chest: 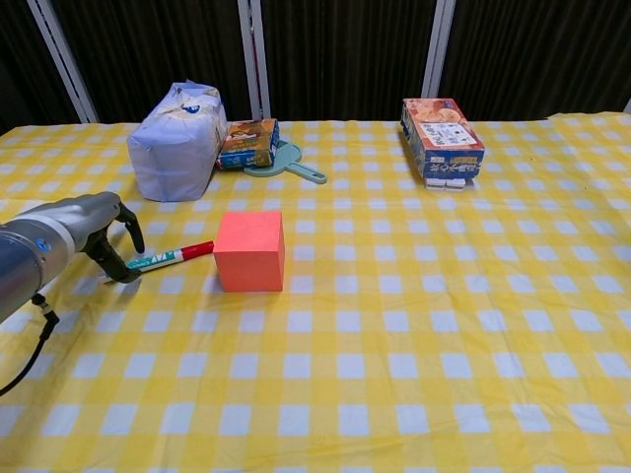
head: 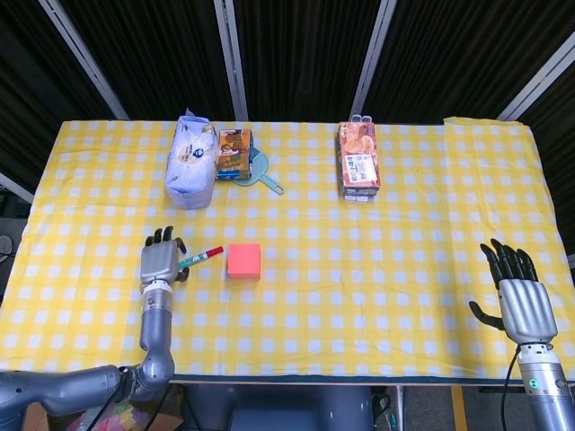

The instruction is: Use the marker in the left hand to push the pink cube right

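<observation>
The pink cube (head: 243, 260) (chest: 250, 250) sits on the yellow checked cloth left of centre. A green-and-white marker (head: 201, 259) (chest: 168, 259) with a red cap lies flat on the cloth, its red end almost touching the cube's left face. My left hand (head: 160, 260) (chest: 99, 227) arches over the marker's left end with fingers curved and apart; the marker still rests on the table. Near the front right edge, my right hand (head: 517, 296) hovers with spread fingers and holds nothing.
At the back left stand a white-blue tissue pack (head: 190, 162) (chest: 175, 141), a small snack box (head: 234, 154) (chest: 247, 144) and a teal flat utensil (head: 265, 175) (chest: 296, 166). A biscuit box (head: 358, 162) (chest: 441, 138) lies at the back, right of centre.
</observation>
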### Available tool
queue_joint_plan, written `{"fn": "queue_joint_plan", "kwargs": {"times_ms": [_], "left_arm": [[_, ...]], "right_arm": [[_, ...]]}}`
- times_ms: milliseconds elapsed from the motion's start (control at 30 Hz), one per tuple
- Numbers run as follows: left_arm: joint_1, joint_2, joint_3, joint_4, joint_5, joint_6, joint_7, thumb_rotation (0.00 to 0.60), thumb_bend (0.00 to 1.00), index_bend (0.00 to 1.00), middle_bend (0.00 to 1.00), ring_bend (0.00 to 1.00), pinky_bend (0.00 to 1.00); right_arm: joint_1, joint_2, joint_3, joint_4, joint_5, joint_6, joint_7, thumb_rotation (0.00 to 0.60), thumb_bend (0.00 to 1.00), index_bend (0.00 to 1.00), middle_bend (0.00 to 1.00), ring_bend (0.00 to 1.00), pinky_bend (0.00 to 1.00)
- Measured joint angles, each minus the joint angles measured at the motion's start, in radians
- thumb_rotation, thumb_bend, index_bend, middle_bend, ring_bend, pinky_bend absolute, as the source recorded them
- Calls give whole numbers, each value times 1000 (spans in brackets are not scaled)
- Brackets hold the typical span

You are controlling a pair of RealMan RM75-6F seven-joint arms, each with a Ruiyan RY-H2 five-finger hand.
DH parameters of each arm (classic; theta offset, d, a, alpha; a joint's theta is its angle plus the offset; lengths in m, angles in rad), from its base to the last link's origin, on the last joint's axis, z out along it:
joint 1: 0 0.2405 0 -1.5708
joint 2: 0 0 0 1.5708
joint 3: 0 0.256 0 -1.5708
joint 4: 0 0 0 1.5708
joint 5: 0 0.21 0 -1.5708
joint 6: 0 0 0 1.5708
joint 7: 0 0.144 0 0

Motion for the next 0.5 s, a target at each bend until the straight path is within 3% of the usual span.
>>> {"fn": "queue_joint_plan", "kwargs": {"times_ms": [133,300,500], "left_arm": [[-9,-12,-4,20,-12,-8,3,600,381,437,62,0,106],[-13,-22,4,31,-14,-13,4,600,506,547,86,0,106],[-8,-17,13,22,8,-6,-6,600,565,571,94,0,106]], "right_arm": [[0,1,0,0,-1,0,3,600,303,0,0,0,0],[0,0,1,0,-2,1,8,600,303,0,0,0,0],[-1,1,1,0,-3,2,13,600,303,0,0,0,0]]}}
